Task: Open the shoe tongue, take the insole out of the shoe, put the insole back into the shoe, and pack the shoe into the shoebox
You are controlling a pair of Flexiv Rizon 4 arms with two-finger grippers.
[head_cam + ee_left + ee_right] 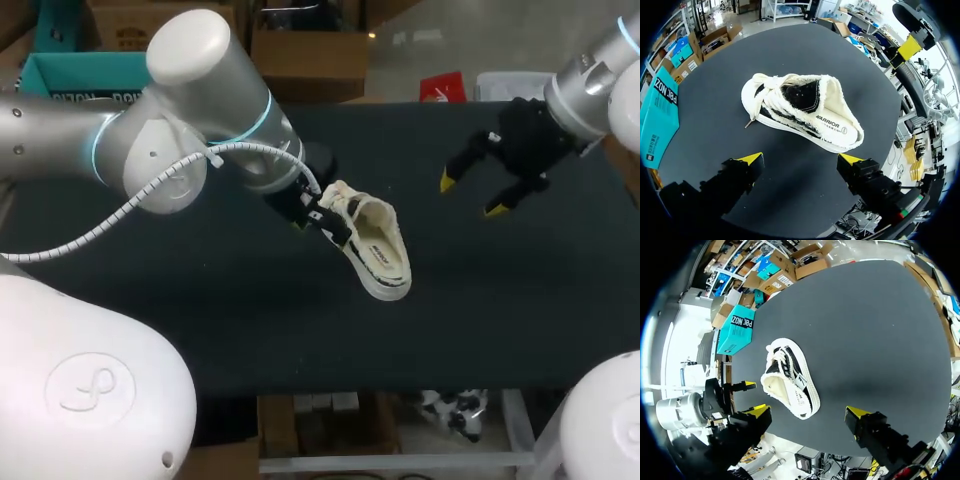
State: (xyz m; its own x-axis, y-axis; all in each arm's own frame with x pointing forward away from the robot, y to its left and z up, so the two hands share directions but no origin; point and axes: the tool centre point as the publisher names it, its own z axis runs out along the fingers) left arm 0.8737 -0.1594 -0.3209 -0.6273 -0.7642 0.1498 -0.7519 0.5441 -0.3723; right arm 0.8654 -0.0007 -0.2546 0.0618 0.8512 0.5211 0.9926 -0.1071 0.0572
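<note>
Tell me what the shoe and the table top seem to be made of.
The shoe: likely cream canvas, matte, going by its frayed edges; black fabric panel inside. The table top: dark matte mat or cloth, perhaps; it shows little glare.

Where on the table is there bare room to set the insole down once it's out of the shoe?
Widest bare stretch: the table between the shoe and the near edge. Also bare: the right end, past the right gripper. Crowded: the shoe's lace end, where the left gripper hovers, and the shoebox corner.
</note>
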